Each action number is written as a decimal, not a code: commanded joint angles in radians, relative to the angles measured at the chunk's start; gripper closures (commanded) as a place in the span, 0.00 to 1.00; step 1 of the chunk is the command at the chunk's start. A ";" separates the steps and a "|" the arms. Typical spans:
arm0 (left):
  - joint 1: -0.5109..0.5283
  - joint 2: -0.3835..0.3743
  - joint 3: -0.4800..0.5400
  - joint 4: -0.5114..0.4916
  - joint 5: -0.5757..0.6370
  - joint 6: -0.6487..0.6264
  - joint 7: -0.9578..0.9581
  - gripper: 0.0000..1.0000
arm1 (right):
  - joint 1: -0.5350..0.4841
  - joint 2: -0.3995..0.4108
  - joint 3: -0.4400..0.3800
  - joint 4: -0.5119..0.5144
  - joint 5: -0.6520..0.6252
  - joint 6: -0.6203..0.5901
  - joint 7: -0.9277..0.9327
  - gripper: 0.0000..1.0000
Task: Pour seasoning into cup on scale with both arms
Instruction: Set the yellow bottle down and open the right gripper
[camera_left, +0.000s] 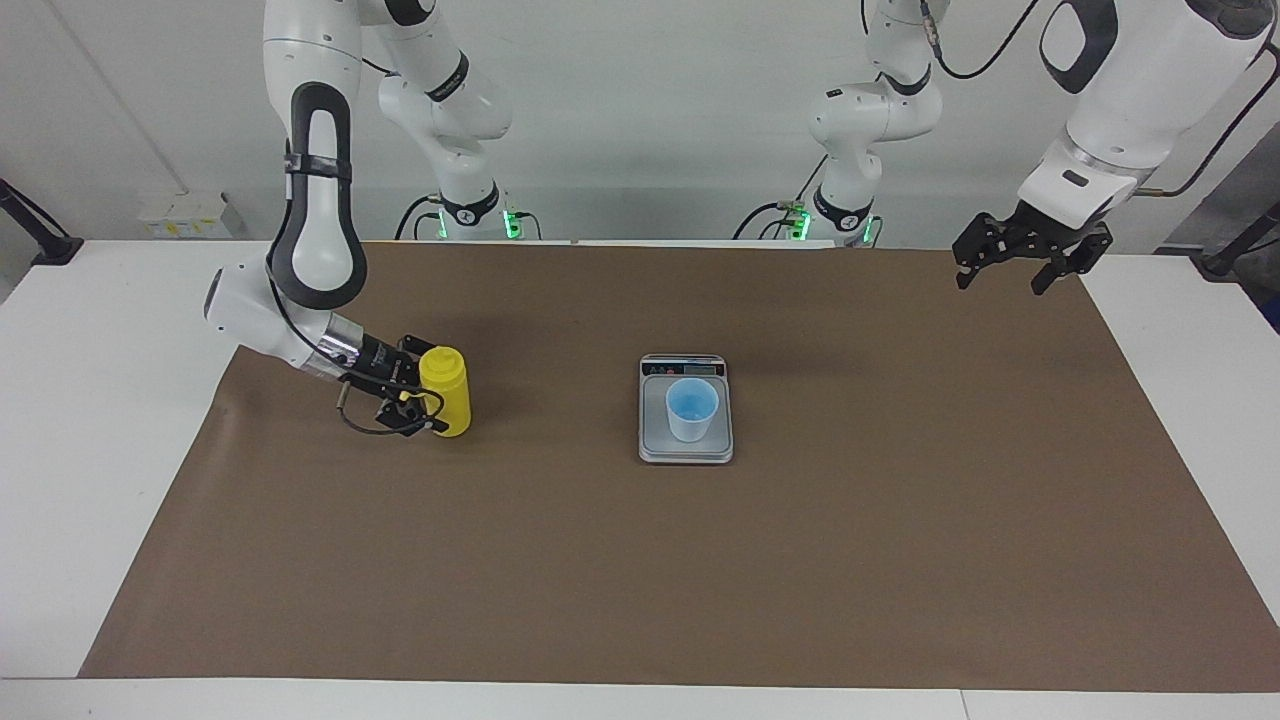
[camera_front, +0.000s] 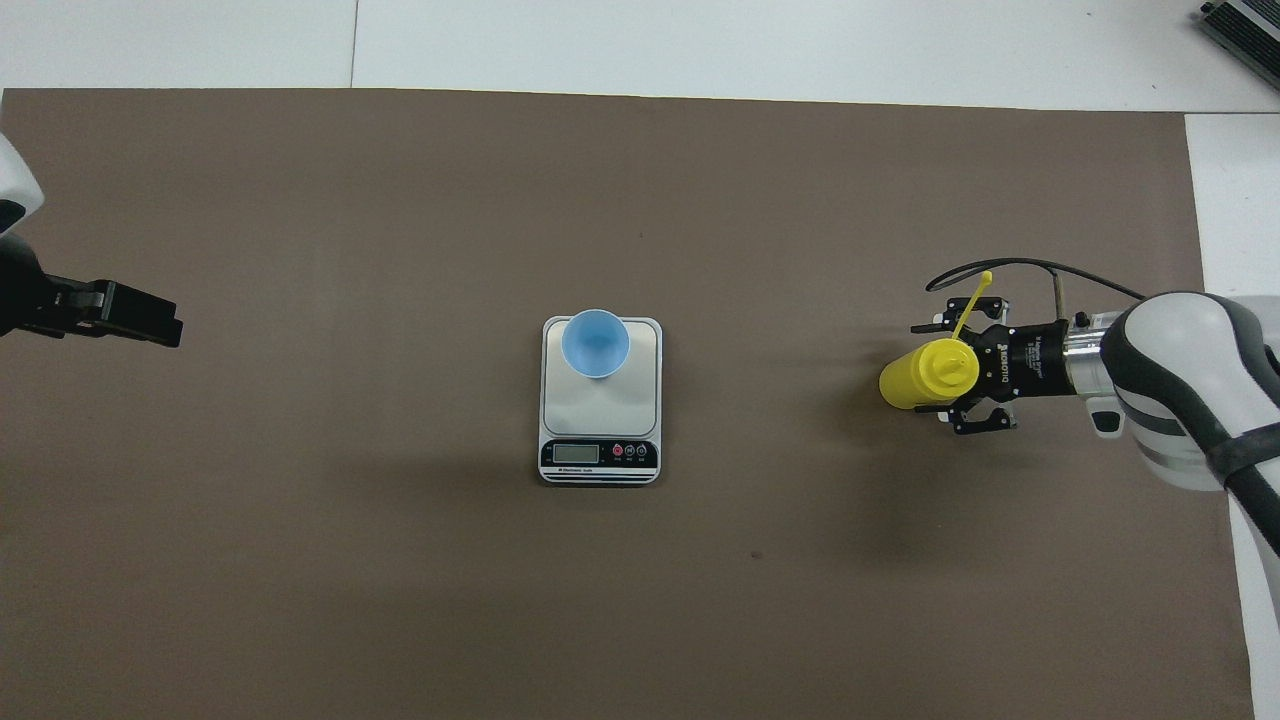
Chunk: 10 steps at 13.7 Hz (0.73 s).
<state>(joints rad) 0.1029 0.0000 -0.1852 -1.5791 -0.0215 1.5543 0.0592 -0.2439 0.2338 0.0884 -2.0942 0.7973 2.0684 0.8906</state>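
Cup (camera_left: 692, 410) (contents unclear) on scale (camera_left: 686, 443); right pincer (camera_left: 425, 400) spread around seasoning (camera_left: 446, 391).

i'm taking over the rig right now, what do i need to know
Right tool: open around the yellow bottle, which stands upright on the mat toward the right arm's end.
Left tool: open, empty, waiting in the air over the middle of the mat's edge at the left arm's end.
Blue cup stands on the scale mid-table.
Done: bottle set down.
Left: back the right tool away; whether seasoning is in the cup cannot be told.
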 joint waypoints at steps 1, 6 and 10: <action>0.000 -0.035 0.001 -0.044 0.002 0.026 -0.006 0.00 | -0.014 -0.013 0.002 -0.009 -0.104 0.050 -0.033 0.00; 0.003 -0.035 0.001 -0.041 0.002 0.027 -0.004 0.00 | -0.072 -0.045 -0.003 0.002 -0.202 0.056 -0.148 0.00; 0.011 -0.034 0.001 -0.038 0.006 0.024 0.013 0.00 | -0.104 -0.051 -0.003 0.065 -0.208 0.124 -0.164 0.00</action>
<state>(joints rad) 0.1032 -0.0008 -0.1831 -1.5791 -0.0215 1.5567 0.0598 -0.3310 0.1908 0.0777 -2.0569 0.6081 2.1742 0.7435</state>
